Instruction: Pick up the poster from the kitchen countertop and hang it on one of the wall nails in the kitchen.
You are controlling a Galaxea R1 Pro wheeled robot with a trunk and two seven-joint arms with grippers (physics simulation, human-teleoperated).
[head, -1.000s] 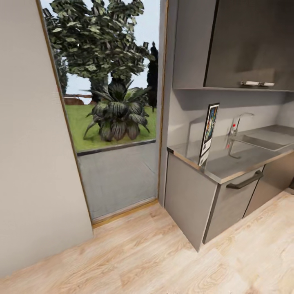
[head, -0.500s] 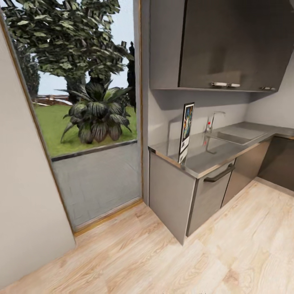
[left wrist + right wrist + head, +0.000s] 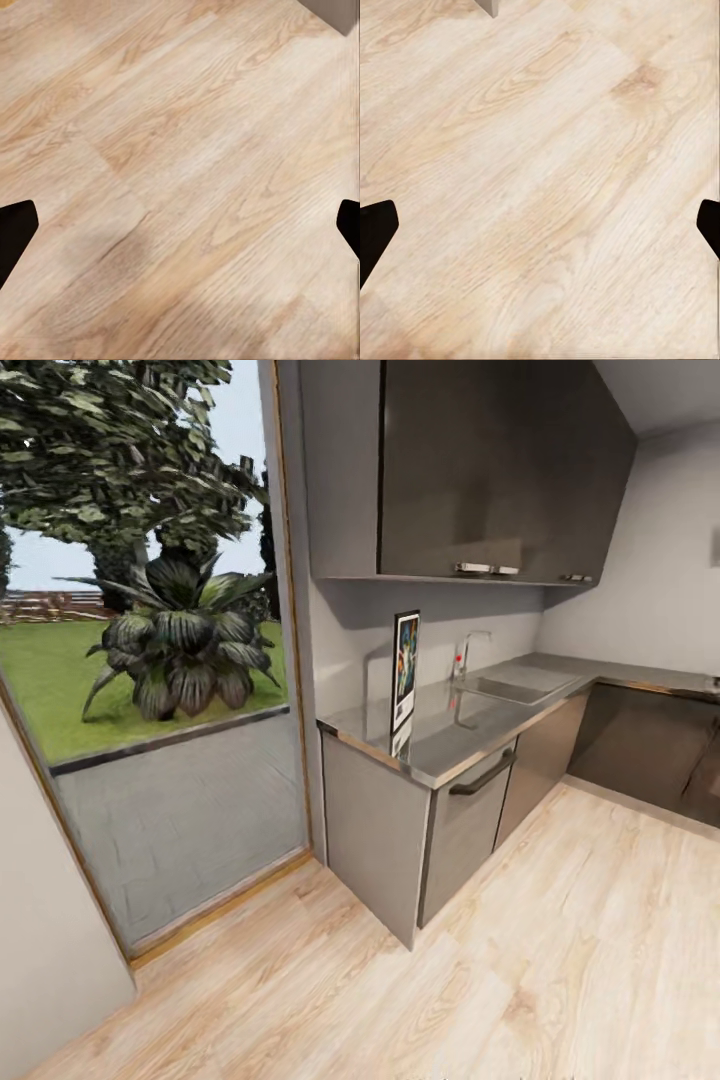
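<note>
The poster [image 3: 405, 672] stands upright on the kitchen countertop [image 3: 450, 732], the glossy surface beside a glass door, with the sink [image 3: 510, 688] and faucet [image 3: 466, 650] beyond it. Both the left gripper [image 3: 180, 232] and right gripper [image 3: 540, 232] hang over the wooden floor [image 3: 187, 165], jaws spread wide and empty, well apart from the poster.

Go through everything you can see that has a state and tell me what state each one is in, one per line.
poster: upright on the kitchen countertop, near its end, not yet picked up.
upper cabinets: doors shut.
drawer under the counter: shut.
faucet: no water seen running.
left gripper: open, holding nothing, over the wood floor.
right gripper: open, holding nothing, over the floor.
</note>
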